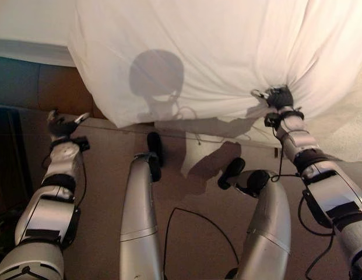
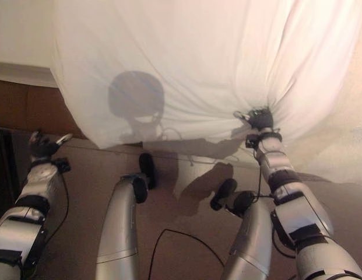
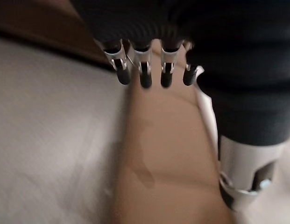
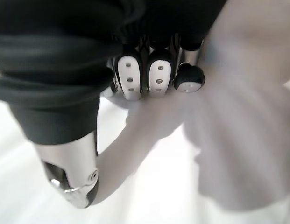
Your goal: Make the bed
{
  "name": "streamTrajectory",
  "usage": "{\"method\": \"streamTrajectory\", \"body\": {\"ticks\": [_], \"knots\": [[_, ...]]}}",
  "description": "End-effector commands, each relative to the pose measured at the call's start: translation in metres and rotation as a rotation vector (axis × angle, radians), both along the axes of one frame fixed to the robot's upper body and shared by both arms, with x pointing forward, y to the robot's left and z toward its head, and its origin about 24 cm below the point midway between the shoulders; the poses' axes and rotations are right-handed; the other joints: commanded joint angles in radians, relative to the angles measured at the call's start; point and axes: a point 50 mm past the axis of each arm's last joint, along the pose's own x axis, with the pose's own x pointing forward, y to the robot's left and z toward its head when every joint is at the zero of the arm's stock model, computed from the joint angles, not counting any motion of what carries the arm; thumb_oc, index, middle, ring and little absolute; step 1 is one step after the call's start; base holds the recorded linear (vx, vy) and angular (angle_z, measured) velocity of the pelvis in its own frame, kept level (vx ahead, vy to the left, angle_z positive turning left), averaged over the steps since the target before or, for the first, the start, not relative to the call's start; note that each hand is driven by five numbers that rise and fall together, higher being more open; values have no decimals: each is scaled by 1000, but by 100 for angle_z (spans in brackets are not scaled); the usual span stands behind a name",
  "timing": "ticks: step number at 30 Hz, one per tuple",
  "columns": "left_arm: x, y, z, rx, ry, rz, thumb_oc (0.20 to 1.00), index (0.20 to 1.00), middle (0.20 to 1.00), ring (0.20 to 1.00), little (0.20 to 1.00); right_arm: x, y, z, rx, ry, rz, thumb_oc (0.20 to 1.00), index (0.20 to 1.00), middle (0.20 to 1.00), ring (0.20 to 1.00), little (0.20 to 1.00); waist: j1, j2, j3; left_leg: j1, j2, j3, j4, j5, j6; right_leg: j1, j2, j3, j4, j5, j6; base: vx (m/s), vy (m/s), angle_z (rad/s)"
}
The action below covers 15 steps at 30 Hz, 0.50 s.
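Note:
A white duvet (image 1: 215, 52) hangs over the bed's edge toward me, its lower left corner drooping near the floor. My right hand (image 1: 280, 97) is open against this duvet at its lower edge, and folds radiate from the hand. In the right wrist view the fingers (image 4: 145, 74) are open over the white cloth (image 4: 238, 140). My left hand (image 1: 63, 124) hovers low at the left beside the bed base, apart from the duvet. Its fingers (image 3: 142, 70) are relaxed and hold nothing.
The brown bed base (image 1: 58, 87) runs along the left under a white mattress edge (image 1: 29, 49). Beige carpet (image 1: 111, 151) lies below. A cream textured cloth (image 1: 352, 131) shows at the right, beneath the duvet.

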Motion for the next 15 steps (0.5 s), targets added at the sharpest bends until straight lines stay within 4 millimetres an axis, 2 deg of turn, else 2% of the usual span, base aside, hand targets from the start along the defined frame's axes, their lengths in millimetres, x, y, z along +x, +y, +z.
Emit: {"method": "streamTrajectory", "body": {"ticks": [1, 3, 4, 6, 7, 8, 9, 10, 11, 15], "knots": [[-29, 17, -25, -19, 31, 170, 1000, 1000, 1000, 1000, 1000, -84, -103, -77, 79, 284, -571, 1000, 1000, 1000, 1000, 1000, -10, 11, -22, 28, 33, -39, -9, -62, -53, -13, -8, 71, -144, 77, 62, 10, 8, -6], [-32, 15, -31, -17, 46, 174, 1000, 1000, 1000, 1000, 1000, -92, -107, -85, 68, 322, -597, 1000, 1000, 1000, 1000, 1000, -10, 12, -22, 33, 32, -37, -11, -64, -52, -8, -10, 70, -146, 76, 63, 9, 8, -5], [-43, 14, -47, -42, 73, 209, 1000, 1000, 1000, 1000, 1000, -110, -113, -103, 80, 373, -678, 1000, 1000, 1000, 1000, 1000, -10, 14, -22, 39, 33, -35, -11, -65, -51, -2, -10, 71, -149, 76, 64, 16, 14, -3], [-48, 7, -60, -72, 85, 217, 1000, 1000, 1000, 1000, 1000, -127, -116, -119, 95, 422, -754, 1000, 1000, 1000, 1000, 1000, -14, 16, -22, 47, 33, -32, -13, -69, -49, 4, -11, 71, -150, 72, 63, 9, 6, -2], [-49, 6, -61, -71, 88, 216, 1000, 1000, 1000, 1000, 1000, -128, -116, -120, 93, 424, -758, 1000, 1000, 1000, 1000, 1000, -13, 17, -22, 50, 33, -32, -14, -69, -49, 7, -11, 71, -150, 72, 63, 0, 0, 0], [-51, -1, -71, -102, 93, 202, 1000, 1000, 1000, 1000, 1000, -147, -122, -134, 94, 489, -814, 1000, 1000, 1000, 1000, 1000, -17, 17, -22, 57, 33, -25, -19, -71, -47, 15, -13, 69, -155, 71, 63, 0, 0, 0], [-55, -3, -75, -109, 87, 209, 1000, 1000, 1000, 1000, 1000, -154, -121, -140, 93, 505, -826, 1000, 1000, 1000, 1000, 1000, -18, 18, -22, 63, 34, -22, -24, -71, -46, 21, -12, 67, -161, 72, 63, 0, 0, 0], [-56, -3, -76, -108, 89, 210, 1000, 1000, 1000, 1000, 1000, -154, -121, -141, 92, 507, -827, 1000, 1000, 1000, 1000, 1000, -18, 17, -22, 66, 34, -22, -25, -71, -46, 23, -12, 67, -162, 72, 62, 0, 0, 0], [-58, -6, -79, -113, 85, 204, 1000, 1000, 1000, 1000, 1000, -166, -129, -143, 90, 527, -853, 1000, 1000, 1000, 1000, 1000, -19, 18, -22, 69, 33, -22, -27, -72, -46, 26, -13, 66, -163, 73, 64, 0, 0, 0], [-63, -14, -94, -146, 126, 182, 1000, 1000, 1000, 1000, 1000, -188, -135, -155, 72, 613, -907, 1000, 1000, 1000, 1000, 1000, -18, 24, -22, 111, 33, -9, -47, -72, -47, 69, -19, 56, -183, 77, 70, 1, 1, -1]]}}
